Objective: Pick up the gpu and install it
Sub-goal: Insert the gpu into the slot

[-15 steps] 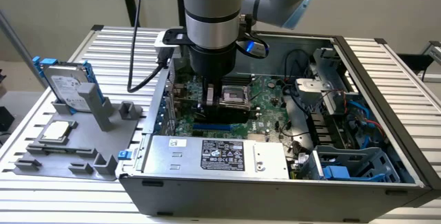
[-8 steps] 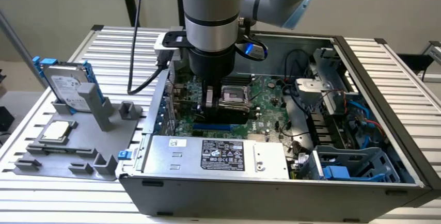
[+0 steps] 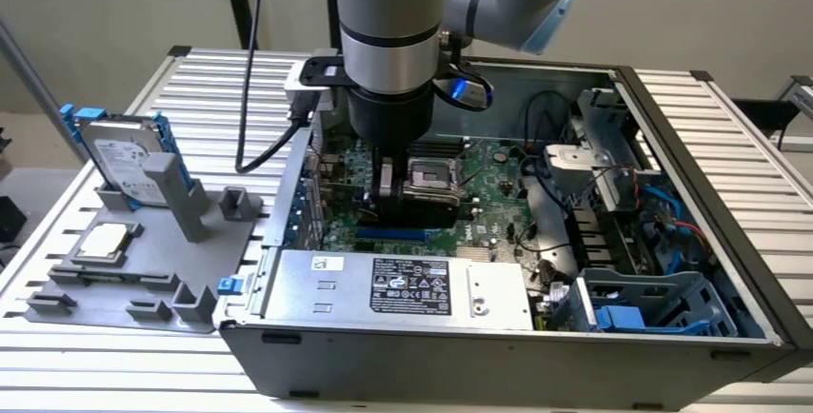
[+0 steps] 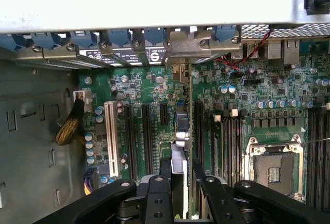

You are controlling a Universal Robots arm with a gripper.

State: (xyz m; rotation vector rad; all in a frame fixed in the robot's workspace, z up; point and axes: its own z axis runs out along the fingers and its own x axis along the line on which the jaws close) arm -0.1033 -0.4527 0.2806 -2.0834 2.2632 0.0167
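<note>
The gpu [image 4: 181, 131] shows edge-on in the wrist view: a thin upright card over the green motherboard [image 4: 144, 90]. Its silver end bracket [image 4: 201, 46] sits at the case's rear slot openings. My gripper [image 4: 182, 182] is shut on the card, one black finger on each side of it. The card lines up with the long black expansion slots; whether it is seated in one I cannot tell. In the exterior view my gripper [image 3: 404, 206] reaches straight down into the open PC case [image 3: 711, 194], low over the motherboard near the exterior view's left wall.
A grey fixture [image 3: 140, 285] beside the case holds a silver hard drive with blue rails [image 3: 128, 156] and a square CPU chip [image 3: 105, 242]. Inside the case are the power supply [image 3: 406, 289], an open CPU socket [image 4: 273, 170], a white slot [image 4: 111, 139] and cables [image 3: 610, 194].
</note>
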